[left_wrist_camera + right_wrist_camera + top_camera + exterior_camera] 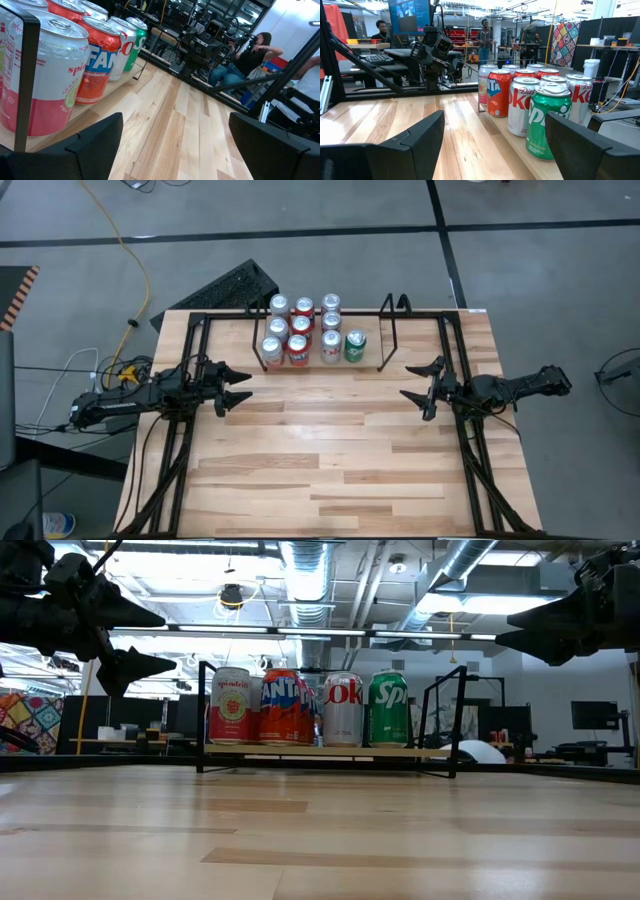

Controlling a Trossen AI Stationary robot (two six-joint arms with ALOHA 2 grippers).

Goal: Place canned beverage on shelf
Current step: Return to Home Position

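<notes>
Cans all look shelved from what I see: ten upright on the shelf (385, 330), none loose on the desk (330, 450), so I judge the placing done and only a retreat or reset left. Shelf sits at the far edge of the desk, centred between the arms, long axis running left-right across the desk, its two looped wire ends standing up at either side. Cans fill the left and middle of it in three columns, plus a green can (355, 345) alone in the front row nearest the right end; the stretch between green can and right loop is bare. Low view shows the front row: pink-and-white can (231, 706), orange can (282, 706), silver Coke can (343, 709), then green, all standing, axes vertical, labels facing the camera. Left gripper (238, 387) hangs above the desk just left of the shelf's left end, fingers spread wide, holding nothing. Right gripper (420, 385) hangs off the shelf's right end, nearer the front, fingers also wide apart and empty. Both point inward toward each other. Neither touches a can or the shelf. Can't tell which can went on last.
</notes>
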